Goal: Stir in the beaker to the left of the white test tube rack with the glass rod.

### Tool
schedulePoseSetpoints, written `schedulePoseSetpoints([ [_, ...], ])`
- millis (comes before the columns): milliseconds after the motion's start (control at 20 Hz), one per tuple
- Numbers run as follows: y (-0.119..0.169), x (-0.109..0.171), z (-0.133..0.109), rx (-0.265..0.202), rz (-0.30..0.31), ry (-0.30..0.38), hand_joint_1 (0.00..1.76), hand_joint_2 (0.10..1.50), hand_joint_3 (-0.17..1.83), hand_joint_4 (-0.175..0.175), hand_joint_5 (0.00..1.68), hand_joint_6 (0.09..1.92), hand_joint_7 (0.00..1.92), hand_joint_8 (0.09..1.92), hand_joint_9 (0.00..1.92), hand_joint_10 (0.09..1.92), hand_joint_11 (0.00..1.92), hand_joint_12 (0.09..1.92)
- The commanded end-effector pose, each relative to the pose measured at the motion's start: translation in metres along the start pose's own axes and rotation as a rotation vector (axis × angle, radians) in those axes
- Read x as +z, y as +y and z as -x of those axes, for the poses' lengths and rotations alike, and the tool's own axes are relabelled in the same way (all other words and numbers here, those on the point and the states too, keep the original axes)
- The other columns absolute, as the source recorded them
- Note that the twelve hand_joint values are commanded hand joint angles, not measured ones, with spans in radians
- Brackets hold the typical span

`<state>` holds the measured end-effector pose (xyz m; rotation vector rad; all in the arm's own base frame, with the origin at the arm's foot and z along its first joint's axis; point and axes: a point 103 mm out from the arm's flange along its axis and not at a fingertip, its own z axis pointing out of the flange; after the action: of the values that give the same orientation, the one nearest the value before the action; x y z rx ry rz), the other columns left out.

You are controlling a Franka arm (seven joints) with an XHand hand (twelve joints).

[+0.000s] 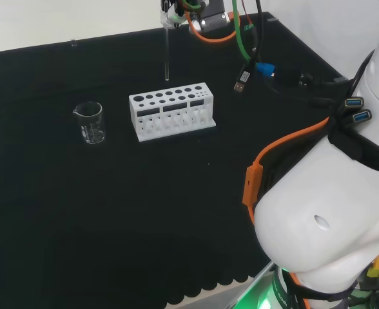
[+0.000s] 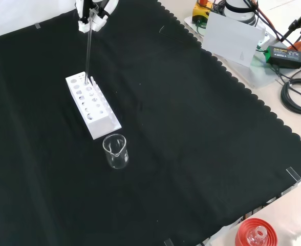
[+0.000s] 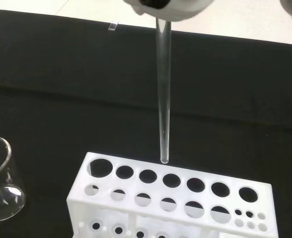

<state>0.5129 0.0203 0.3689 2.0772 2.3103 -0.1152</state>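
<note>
A clear glass rod (image 1: 167, 55) hangs upright from the hand (image 1: 176, 9) at the top edge of the head view, with the hand shut on its upper end. The rod's lower tip sits just above the back edge of the white test tube rack (image 1: 171, 111). In the front view the rod (image 2: 88, 51) drops from the hand (image 2: 91, 13) toward the far end of the rack (image 2: 92, 104). The wrist view has the rod (image 3: 163, 89) ending close over the rack (image 3: 171, 198). An empty glass beaker (image 1: 89, 122) stands left of the rack in the head view, nearer the camera (image 2: 115, 150) in the front view.
Loose cables with a USB plug (image 1: 242, 80) hang right of the rack in the head view. The arm's white links (image 1: 331, 212) stand at the right. In the front view a red ribbed stand (image 2: 255, 233) sits off the cloth's straight near edge, beside it bare tabletop.
</note>
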Motion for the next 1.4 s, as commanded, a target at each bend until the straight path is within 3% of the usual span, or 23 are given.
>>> schedulePoseSetpoints([
  [50,0.003,-0.003,-0.012,-0.017,-0.001,-0.001,1.33,1.02,-0.17,-0.175,1.50,0.09,1.49,0.20,1.92,0.14,1.65,0.66],
  [800,0.010,-0.024,-0.099,-0.147,0.018,-0.020,1.33,1.02,-0.17,-0.175,1.50,0.09,1.50,0.17,1.92,0.14,1.65,0.66],
  [1400,0.027,-0.017,-0.150,-0.229,0.007,-0.036,1.33,1.02,-0.17,-0.175,1.50,0.09,1.50,0.16,1.92,0.15,1.66,0.66],
])
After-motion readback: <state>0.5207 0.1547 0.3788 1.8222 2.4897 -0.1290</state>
